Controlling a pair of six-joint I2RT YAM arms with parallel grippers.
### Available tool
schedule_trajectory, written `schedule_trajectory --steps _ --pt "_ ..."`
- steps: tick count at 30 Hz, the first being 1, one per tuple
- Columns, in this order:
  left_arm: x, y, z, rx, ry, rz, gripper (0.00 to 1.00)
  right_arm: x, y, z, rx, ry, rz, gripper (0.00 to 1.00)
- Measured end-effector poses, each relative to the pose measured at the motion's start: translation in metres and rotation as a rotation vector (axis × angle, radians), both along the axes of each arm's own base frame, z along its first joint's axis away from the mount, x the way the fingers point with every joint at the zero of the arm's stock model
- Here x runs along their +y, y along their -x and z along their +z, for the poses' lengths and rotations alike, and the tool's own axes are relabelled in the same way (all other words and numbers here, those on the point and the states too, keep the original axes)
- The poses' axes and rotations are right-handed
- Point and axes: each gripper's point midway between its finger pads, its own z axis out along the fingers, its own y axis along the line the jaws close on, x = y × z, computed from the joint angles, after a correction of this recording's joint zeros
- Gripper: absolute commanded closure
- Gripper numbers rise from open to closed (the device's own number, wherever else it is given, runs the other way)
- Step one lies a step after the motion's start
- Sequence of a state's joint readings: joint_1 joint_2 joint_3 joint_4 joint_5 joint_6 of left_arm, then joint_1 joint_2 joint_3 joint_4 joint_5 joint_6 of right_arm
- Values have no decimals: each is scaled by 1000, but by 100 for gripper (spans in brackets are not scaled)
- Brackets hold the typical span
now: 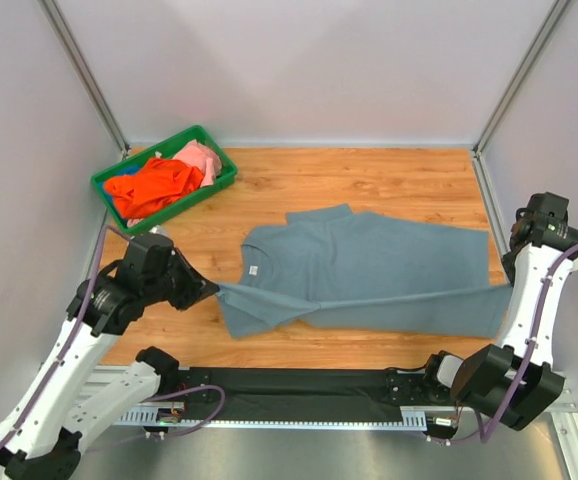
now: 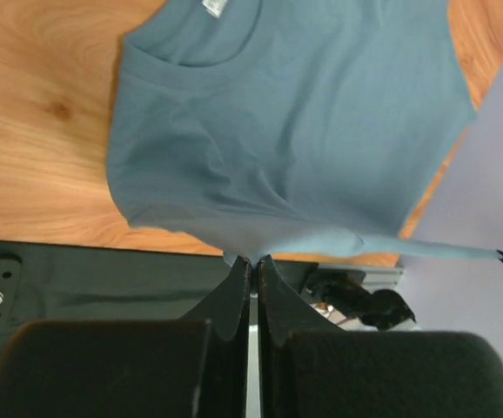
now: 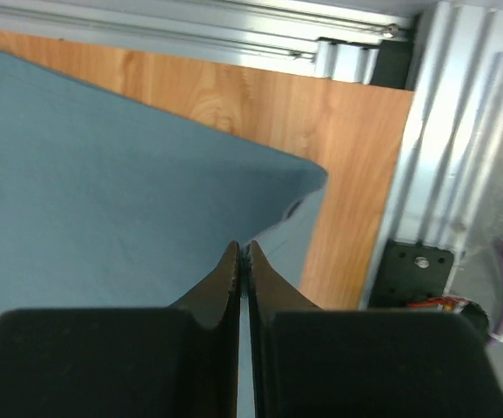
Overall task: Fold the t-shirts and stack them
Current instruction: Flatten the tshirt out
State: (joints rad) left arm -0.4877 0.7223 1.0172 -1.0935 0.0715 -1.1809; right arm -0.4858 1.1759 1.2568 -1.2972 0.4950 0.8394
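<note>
The left jaws are clamped on the grey-blue t-shirt (image 1: 369,265) near its collar end, the right jaws at its hem, above the bench (image 1: 389,180).

Bright, even light from above leaves only thin, soft shadows under the grey shirt (image 1: 369,270). The overhead view is sharp; both wrist views are softer, blurred along their lower edges, with glare on the metal rail (image 3: 234,22).

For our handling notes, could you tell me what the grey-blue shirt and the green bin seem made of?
Grey-blue shirt: soft matte knit fabric, probably cotton; it drapes and creases. Green bin: apparently rigid moulded plastic, slightly glossy, with straight even walls.
</note>
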Motion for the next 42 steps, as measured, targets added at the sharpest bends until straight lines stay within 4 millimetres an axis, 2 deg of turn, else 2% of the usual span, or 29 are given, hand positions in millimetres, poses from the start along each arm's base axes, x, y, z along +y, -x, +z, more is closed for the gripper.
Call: schedule_trajectory --steps 1,3,5,6,7,9,10,12,13,14,16,17,18,20,22,24,26,28,30,32,36,38,40,42 --pt "2 -1 -5 18 -20 6 100 3 -2 -4 0 -19 11 100" --pt "5 -13 -6 19 -63 33 100 7 -19 -8 -52 -58 48 100" --pt "5 -35 7 -19 -100 57 100 15 -56 -2 -170 -118 115 100" --pt "2 -55 23 -72 -105 74 100 17 -76 5 -227 -139 150 100" --pt "-3 -79 42 -130 -103 88 100 21 -105 18 -308 -165 203 100" --pt "-13 -137 91 -273 -82 123 100 23 -169 63 -474 -174 316 100" --pt "-18 -169 116 -335 -77 140 100 23 -202 94 -565 -161 381 100" --pt "-23 -228 172 -477 -69 180 100 21 -264 172 -763 -102 511 100" --pt "-26 -252 197 -542 -66 195 100 20 -286 211 -866 -51 567 100" --pt "-27 -278 234 -645 -50 217 100 20 -300 252 -964 0 615 100" --pt "-26 -305 293 -811 -36 249 100 20 -308 316 -1130 91 679 100" --pt "-24 -310 323 -901 -20 266 100 19 -304 342 -1207 129 692 100" --pt "-22 -311 342 -960 -10 279 100 19 -296 362 -1265 152 695 100" --pt "-16 -299 376 -1061 11 300 100 12 -273 388 -1354 174 666 100" --pt "-11 -282 396 -1121 30 306 100 3 -254 399 -1398 187 626 100" --pt "-6 -265 408 -1152 35 303 100 -5 -241 410 -1430 207 603 100" --pt "-3 -253 412 -1164 31 294 100 -6 -239 413 -1442 209 609 100" --pt "0 -244 407 -1158 16 284 100 -4 -242 398 -1418 174 619 100" --pt "1 -239 393 -1124 -7 272 100 0 -247 371 -1367 113 617 100" --pt "4 -234 368 -1074 -53 252 100 1 -250 334 -1291 61 612 100" --pt "8 -223 332 -991 -121 218 100 2 -245 281 -1150 9 604 100" --pt "11 -214 313 -954 -140 205 100 2 -237 257 -1082 -2 582 100" --pt "14 -203 291 -903 -150 193 100 1 -221 230 -1003 -15 518 100" --pt "17 -190 262 -832 -156 179 100 -2 -198 195 -892 -36 417 100"
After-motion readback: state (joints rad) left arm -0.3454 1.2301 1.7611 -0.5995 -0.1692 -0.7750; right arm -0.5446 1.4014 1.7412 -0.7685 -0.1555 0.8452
